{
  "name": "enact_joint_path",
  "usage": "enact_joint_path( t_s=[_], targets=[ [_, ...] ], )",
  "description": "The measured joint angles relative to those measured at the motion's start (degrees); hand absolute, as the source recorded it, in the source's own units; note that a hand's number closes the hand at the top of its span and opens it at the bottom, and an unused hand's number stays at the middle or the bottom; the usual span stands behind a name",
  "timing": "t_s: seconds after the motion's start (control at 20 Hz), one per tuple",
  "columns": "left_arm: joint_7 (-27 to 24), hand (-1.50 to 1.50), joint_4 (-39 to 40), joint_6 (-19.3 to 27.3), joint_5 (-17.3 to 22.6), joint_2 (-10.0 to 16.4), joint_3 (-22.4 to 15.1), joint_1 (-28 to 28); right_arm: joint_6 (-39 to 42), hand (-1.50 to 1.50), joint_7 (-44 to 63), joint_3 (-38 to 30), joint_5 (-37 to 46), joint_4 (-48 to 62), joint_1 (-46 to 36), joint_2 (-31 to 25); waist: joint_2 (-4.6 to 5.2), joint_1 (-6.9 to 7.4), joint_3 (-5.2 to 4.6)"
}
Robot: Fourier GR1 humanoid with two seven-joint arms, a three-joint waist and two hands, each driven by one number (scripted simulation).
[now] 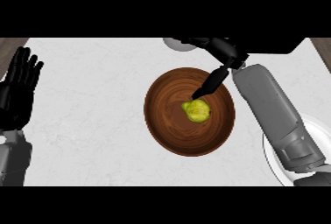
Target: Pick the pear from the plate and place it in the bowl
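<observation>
The yellow-green pear (196, 110) lies inside the brown wooden bowl (161, 127) at the counter's middle, a little right of the bowl's centre. My right hand (223, 51) hovers over the bowl's far rim, and one straight black finger (210, 83) points down with its tip just above the pear. No finger curls round the fruit. The white plate (318, 131) sits at the right edge, mostly covered by my right forearm, and nothing shows on its visible part. My left hand (18, 94) rests open at the left edge, fingers up.
The pale marble counter (90, 109) stretches between the left hand and the bowl. Dark wood shows at both top corners. A small pale round shape (176, 43) peeks out beside the right hand at the far edge.
</observation>
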Motion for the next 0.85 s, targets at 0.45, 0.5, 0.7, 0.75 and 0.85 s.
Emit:
enact_joint_path(
  t_s=[0.45,0.5,0.7,0.75,0.85],
  targets=[
    [0.33,0.00,-0.27,0.03,-0.38,-0.74,-1.15,-1.51,3.67,-1.50,-4.60,-10.33,-4.10,16.45,-6.45,-9.88,0.94,1.57,0.06],
    [0.44,0.00,-0.36,0.34,-0.61,-0.95,-1.37,-1.85,4.78,-1.50,-5.29,-11.18,-4.49,17.93,-7.10,-11.38,1.08,1.83,0.07],
    [-0.10,0.00,-0.89,-0.21,-0.42,-1.12,-1.70,-1.90,7.71,-1.50,-6.91,-13.32,-5.16,22.73,-8.56,-16.66,1.62,3.04,0.13],
    [-0.40,0.00,-0.45,-0.02,-0.65,-1.43,-1.96,-2.41,7.64,-1.50,-7.06,-13.59,-5.20,23.62,-9.04,-16.92,1.80,3.23,0.14],
    [0.22,0.00,-0.74,-0.07,-0.61,-1.34,-2.13,-2.81,8.36,-1.50,-7.65,-14.02,-5.27,24.89,-8.80,-18.93,2.06,3.73,0.20]
  ],
)
